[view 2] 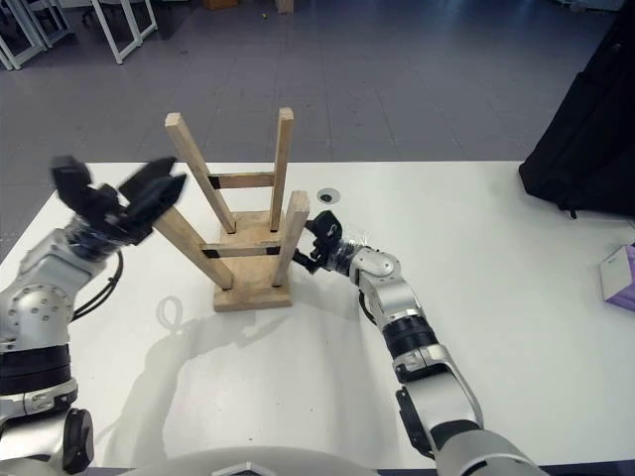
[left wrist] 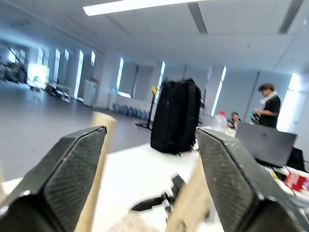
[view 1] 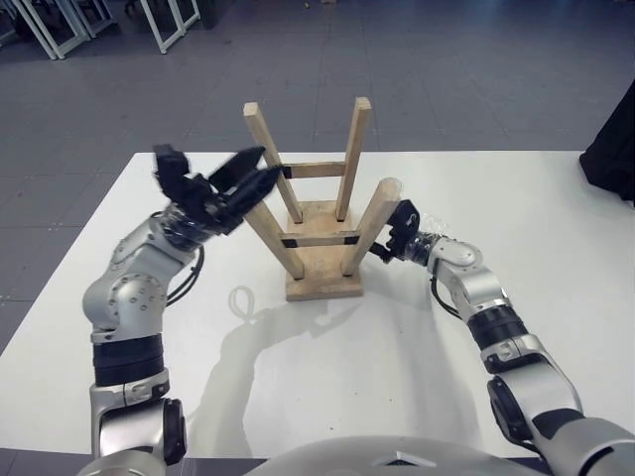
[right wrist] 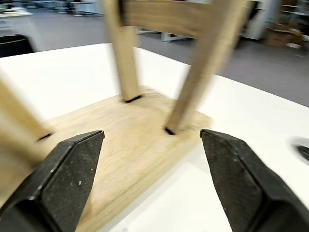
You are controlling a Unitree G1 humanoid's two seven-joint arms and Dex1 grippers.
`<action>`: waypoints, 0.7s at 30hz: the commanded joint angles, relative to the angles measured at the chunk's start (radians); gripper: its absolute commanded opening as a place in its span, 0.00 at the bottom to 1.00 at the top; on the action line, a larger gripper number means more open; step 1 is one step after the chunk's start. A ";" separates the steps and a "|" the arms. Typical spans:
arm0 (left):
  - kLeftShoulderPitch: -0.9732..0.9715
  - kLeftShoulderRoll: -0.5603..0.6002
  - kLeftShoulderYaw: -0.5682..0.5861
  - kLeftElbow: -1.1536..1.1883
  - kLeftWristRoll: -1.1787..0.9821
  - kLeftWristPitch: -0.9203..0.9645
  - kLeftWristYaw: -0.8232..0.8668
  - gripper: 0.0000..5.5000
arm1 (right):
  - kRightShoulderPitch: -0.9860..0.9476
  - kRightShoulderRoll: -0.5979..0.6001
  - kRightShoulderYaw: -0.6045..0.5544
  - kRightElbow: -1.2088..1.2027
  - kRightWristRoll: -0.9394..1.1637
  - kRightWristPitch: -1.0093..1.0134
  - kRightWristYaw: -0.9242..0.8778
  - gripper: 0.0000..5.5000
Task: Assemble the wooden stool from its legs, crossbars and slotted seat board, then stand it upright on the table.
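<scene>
Black backpack (view 2: 585,129) upright at the far right edge of the table (view 2: 516,327). Small purple box (view 2: 620,276) on the right edge, close in front of the backpack. Round cable grommet (view 2: 327,195) set in the tabletop near the far edge. Grey floor (view 2: 417,69) beyond, white metal frames (view 2: 124,30) at far left. Left wrist view: grey laptop (left wrist: 265,143) open beside the backpack, ceiling light strip (left wrist: 130,6) overhead

Both head views look forward and down over the worktop (view 1: 397,377), sharing the upturned stool (view 1: 319,220). The left wrist view faces level toward a backpack (left wrist: 176,116). The right wrist view sits close above the seat board (right wrist: 130,145).
</scene>
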 commanded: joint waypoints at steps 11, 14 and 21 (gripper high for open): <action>0.130 0.113 0.143 0.115 0.121 -0.065 -0.001 0.62 | 0.214 -0.173 0.014 -0.518 0.176 0.301 0.273 0.67; 0.175 0.102 0.131 0.077 0.121 -0.054 0.000 0.62 | 0.210 -0.181 -0.023 -0.465 0.167 0.285 0.266 0.67; 0.172 0.094 0.118 0.092 0.163 -0.076 0.033 0.62 | 0.171 -0.136 0.096 -0.449 0.117 0.208 0.353 0.67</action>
